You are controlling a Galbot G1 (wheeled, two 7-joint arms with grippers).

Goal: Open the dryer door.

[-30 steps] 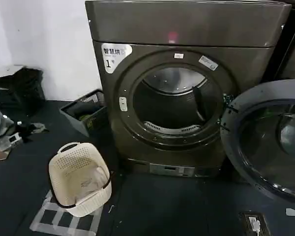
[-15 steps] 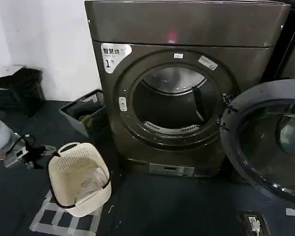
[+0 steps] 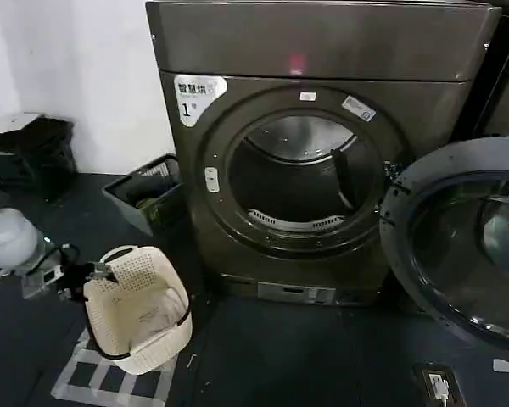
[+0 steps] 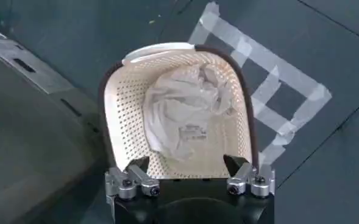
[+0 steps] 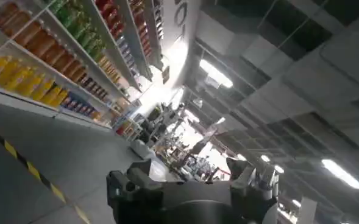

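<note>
- The dryer (image 3: 322, 153) is standing against the white wall, its round mouth gaping and the steel drum (image 3: 301, 182) showing inside; the white "1" label (image 3: 195, 91) is sitting at its upper left corner and a small pink light (image 3: 298, 64) is glowing on the top panel
- The dryer door (image 3: 462, 242) is hanging swung out to my right of the mouth, its dark grey back rim and tinted glass facing me; its far edge is running off the head view's right side
- Dark floor (image 3: 280, 356) is lying bare in front of the dryer, between the door and the cream laundry basket (image 3: 138, 308); that is the open room I am seeing
- The laundry basket is sitting on the floor at the dryer's lower left, partly over a grid of grey tape (image 3: 110, 381); a pale crumpled cloth (image 4: 185, 112) is lying inside it
- A dark bin (image 3: 144, 199) is standing behind the basket, beside the dryer's left flank; a black heap (image 3: 30, 153) is lying farther left by the wall
- My left tool (image 3: 89, 273) is hovering at the basket's left rim, close to the edge; from the wrist its fingers (image 4: 130, 179) are standing wide apart above the basket's opening, holding nothing
- My right tool (image 5: 191, 182) is pointing about level across the room, a ceiling with strip lights in view, shelves of bottles off to the side; its fingers are standing wide apart around empty air
</note>
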